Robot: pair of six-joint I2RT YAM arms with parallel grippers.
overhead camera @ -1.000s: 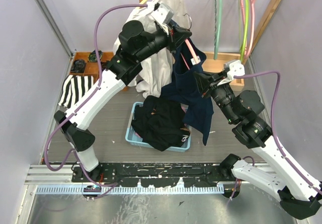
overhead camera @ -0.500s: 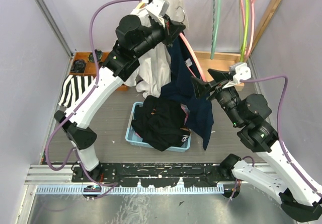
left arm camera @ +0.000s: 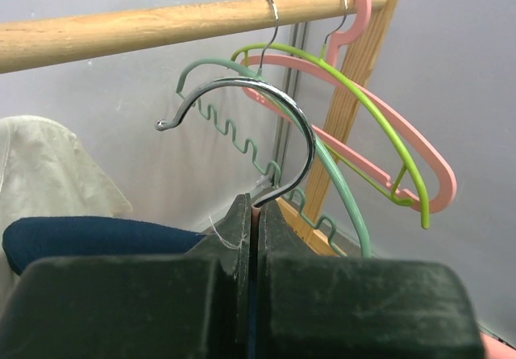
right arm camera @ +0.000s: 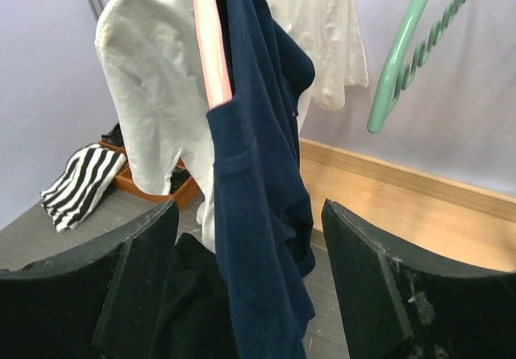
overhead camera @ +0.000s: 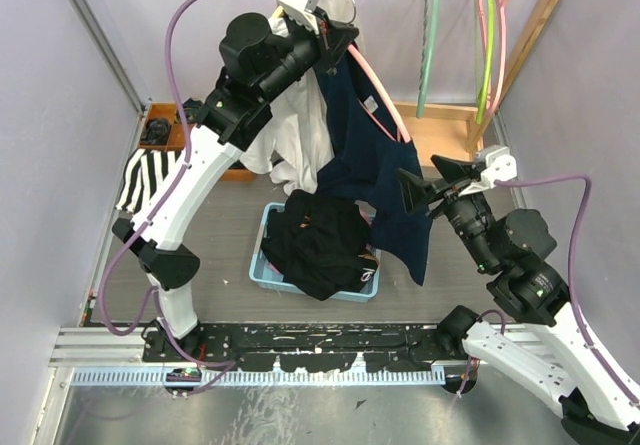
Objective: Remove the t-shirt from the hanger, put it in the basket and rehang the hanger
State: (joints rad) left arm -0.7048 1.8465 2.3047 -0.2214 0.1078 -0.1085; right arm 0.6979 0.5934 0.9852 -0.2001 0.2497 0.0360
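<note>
My left gripper (overhead camera: 335, 40) is raised high near the rail, shut on the neck of the pink hanger (overhead camera: 376, 93) just below its metal hook (left arm camera: 282, 105). In the left wrist view the left gripper (left arm camera: 256, 206) has its jaws pressed together on the hanger's stem. The navy t-shirt (overhead camera: 365, 160) hangs from that hanger, draped down towards the basket. My right gripper (overhead camera: 418, 191) stands open beside the shirt's right edge. In the right wrist view the t-shirt (right arm camera: 262, 230) and the hanger's pink arm (right arm camera: 210, 44) lie ahead of the right gripper (right arm camera: 248, 207), between its spread fingers.
A white shirt (overhead camera: 300, 135) hangs behind the navy one. A blue basket (overhead camera: 262, 255) of black clothes sits below. A striped cloth (overhead camera: 150, 180) lies at the left. The wooden rod (left arm camera: 161, 28) carries green (overhead camera: 430, 45) and pink hangers.
The left gripper has lifted the hanger higher and further back. The right gripper has opened and drawn back to the right, off the navy t-shirt.
</note>
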